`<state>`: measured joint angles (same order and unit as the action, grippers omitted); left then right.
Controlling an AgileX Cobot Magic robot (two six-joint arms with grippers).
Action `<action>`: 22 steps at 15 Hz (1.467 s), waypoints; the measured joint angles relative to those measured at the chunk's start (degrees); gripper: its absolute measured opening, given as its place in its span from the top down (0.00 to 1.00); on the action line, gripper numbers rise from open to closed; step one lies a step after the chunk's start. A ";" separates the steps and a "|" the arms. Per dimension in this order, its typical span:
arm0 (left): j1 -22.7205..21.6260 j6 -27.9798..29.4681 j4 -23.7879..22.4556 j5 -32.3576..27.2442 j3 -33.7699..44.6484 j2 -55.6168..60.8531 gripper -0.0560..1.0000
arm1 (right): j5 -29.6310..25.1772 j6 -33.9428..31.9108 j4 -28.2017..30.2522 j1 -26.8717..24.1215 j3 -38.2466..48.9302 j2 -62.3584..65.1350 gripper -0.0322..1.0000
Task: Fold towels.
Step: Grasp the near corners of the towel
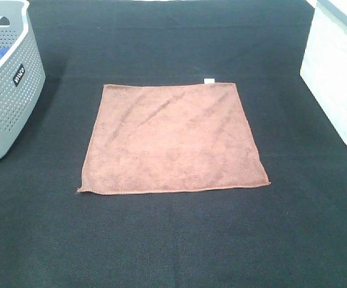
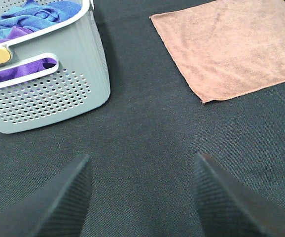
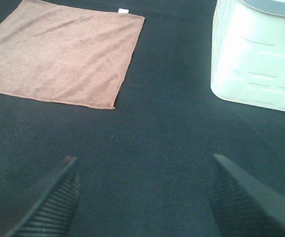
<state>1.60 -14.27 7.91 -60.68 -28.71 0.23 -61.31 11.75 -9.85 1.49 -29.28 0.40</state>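
Towel [image 1: 173,139] lies flat — left gripper [image 2: 141,159] and right gripper [image 3: 143,158] hover agape nearby.

- Lighting is bright, even and diffuse; it appears to come from above.
- The grey basket [image 2: 58,94] casts only a faint, soft shadow on the dark desk [image 1: 173,240].
- The white bin [image 1: 335,78] is near overexposure; its surface detail washes out.
- The left claw [image 2: 142,158] and right claw [image 3: 145,158] sit close to the lens and render slightly soft.
- The towel [image 1: 173,141] renders matte, with pile creases visible.
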 joint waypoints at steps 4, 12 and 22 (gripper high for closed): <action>0.00 0.00 0.00 0.00 0.00 0.00 0.40 | 0.00 0.00 0.00 0.00 0.00 0.00 0.30; 0.00 0.00 0.00 0.00 0.00 0.00 0.40 | 0.00 0.00 0.00 0.00 0.00 0.00 0.30; 0.00 0.00 0.00 0.00 0.00 0.00 0.40 | 0.00 0.00 0.00 0.00 0.00 0.00 0.30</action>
<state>1.60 -14.27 7.91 -60.68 -28.71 0.23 -61.31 11.75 -9.85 1.49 -29.28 0.40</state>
